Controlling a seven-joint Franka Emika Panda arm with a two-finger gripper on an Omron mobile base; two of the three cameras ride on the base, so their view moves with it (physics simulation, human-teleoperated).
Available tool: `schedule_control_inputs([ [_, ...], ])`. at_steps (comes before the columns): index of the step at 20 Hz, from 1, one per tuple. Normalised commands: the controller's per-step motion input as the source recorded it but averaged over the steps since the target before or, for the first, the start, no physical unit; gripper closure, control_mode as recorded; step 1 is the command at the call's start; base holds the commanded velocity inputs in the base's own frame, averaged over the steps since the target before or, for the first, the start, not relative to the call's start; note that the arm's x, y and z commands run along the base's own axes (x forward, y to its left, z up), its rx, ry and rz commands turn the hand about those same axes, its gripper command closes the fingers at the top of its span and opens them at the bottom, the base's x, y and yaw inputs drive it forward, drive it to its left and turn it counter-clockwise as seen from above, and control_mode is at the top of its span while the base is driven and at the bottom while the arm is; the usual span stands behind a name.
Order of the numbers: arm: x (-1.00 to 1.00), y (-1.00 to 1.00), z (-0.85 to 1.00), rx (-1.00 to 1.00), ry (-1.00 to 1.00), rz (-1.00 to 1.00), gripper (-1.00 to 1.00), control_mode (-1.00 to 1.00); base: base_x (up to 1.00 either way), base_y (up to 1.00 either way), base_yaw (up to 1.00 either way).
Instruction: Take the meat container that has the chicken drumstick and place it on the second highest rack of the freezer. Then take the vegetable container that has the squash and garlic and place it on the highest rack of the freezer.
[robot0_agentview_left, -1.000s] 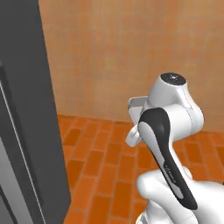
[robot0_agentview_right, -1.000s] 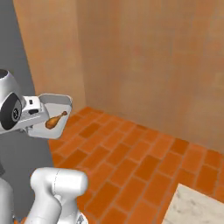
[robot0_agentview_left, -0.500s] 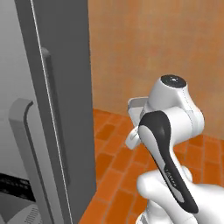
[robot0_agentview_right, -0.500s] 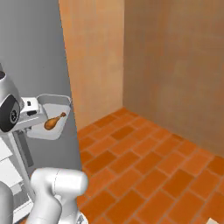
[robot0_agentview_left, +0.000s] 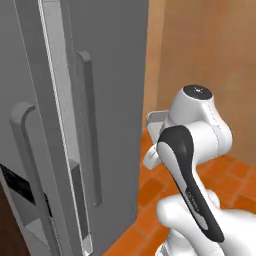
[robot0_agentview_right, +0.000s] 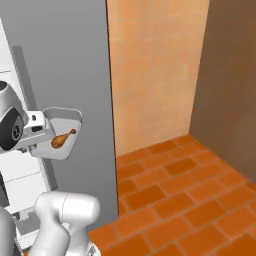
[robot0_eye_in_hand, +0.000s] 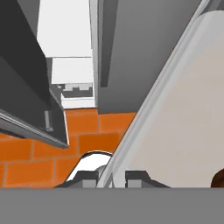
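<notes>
Currently the arm is carrying the meat container (robot0_agentview_right: 61, 132) with the chicken drumstick (robot0_agentview_right: 62, 140) toward the freezer, so the first half of the task is in hand: transport, not yet placement. In the right base view the gripper (robot0_agentview_right: 42, 134) is pinching the container by its near rim, holding it out to the side, tray tilted so its open face is showing toward that camera, drumstick lying inside. In the hand view the finger tips (robot0_eye_in_hand: 91, 182) are sitting either side of the container's rim, closed on it, with the pale container wall (robot0_eye_in_hand: 188, 122) running up the right of the picture and a brown bit of the drumstick at the lower right corner.

The freezer (robot0_agentview_left: 107, 75) is standing close in front of the base: grey door fronts with long vertical handles (robot0_agentview_left: 89, 130) in the left base view, and white interior shelving (robot0_agentview_right: 12, 75) showing at the left edge of the right base view, behind the arm. The hand view is also looking past an open dark door edge to a white interior (robot0_eye_in_hand: 70, 52), over the orange tiled floor (robot0_agentview_right: 175, 200).

Next move, as a judgement: bringing the container round to the opening, levelling it, and sliding it onto the second highest rack. Which rack is which cannot be told yet. The squash and garlic container is not yet handled.
</notes>
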Motion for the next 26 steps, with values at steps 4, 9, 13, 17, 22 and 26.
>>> schedule_control_inputs([
  [4,0.0,0.0,0.0,0.0,0.0,0.0,1.0,1.0,0.11,-0.03,0.6],
  [9,0.0,0.0,0.0,0.0,0.0,0.0,1.0,1.0,-0.03,-0.05,0.58],
  [13,0.0,0.0,0.0,0.0,0.0,0.0,1.0,1.0,0.04,-0.48,0.57],
  [17,0.0,0.0,0.0,0.0,0.0,0.0,1.0,1.0,0.41,-0.41,0.54],
  [22,0.0,0.0,0.0,0.0,0.0,0.0,1.0,1.0,0.55,-0.26,0.38],
  [26,0.0,0.0,0.0,0.0,0.0,0.0,1.0,1.0,0.19,0.0,0.12],
])
